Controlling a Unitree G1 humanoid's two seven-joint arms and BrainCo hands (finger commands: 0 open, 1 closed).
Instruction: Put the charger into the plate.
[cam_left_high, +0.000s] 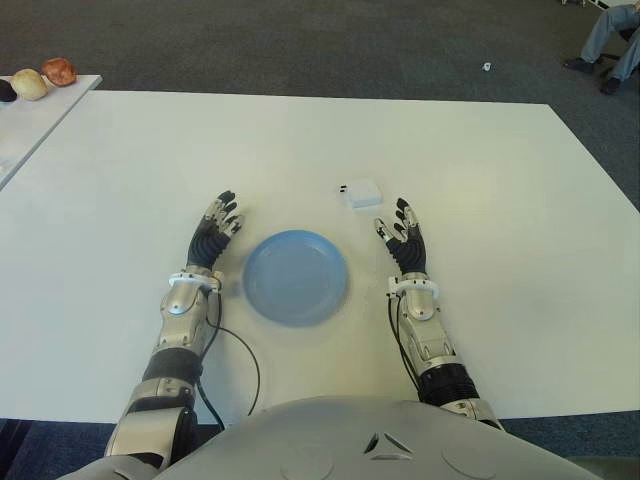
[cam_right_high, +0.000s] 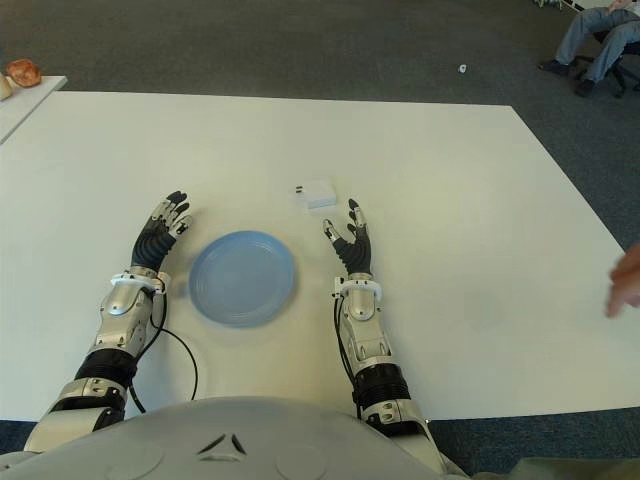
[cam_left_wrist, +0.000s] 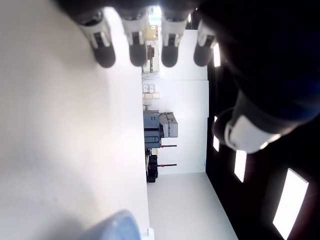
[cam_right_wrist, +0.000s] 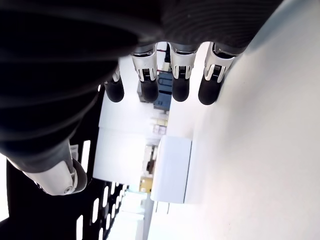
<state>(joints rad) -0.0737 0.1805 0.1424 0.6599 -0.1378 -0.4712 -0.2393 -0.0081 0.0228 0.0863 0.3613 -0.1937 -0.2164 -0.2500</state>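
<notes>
A small white charger (cam_left_high: 362, 193) lies on the white table (cam_left_high: 480, 180), its prongs pointing left; it also shows in the right wrist view (cam_right_wrist: 171, 170). A round blue plate (cam_left_high: 296, 277) sits near the front middle with nothing in it. My right hand (cam_left_high: 403, 235) is just right of the plate and a little in front of the charger, fingers spread and holding nothing. My left hand (cam_left_high: 217, 228) shows left of the plate, fingers stretched out and holding nothing. The plate's rim (cam_left_wrist: 117, 228) appears in the left wrist view.
A second white table (cam_left_high: 30, 120) at the far left carries round brownish and pale items (cam_left_high: 45, 78). A seated person's legs (cam_left_high: 610, 45) show at the far right on dark carpet. Another person's hand (cam_right_high: 626, 280) shows at the right edge.
</notes>
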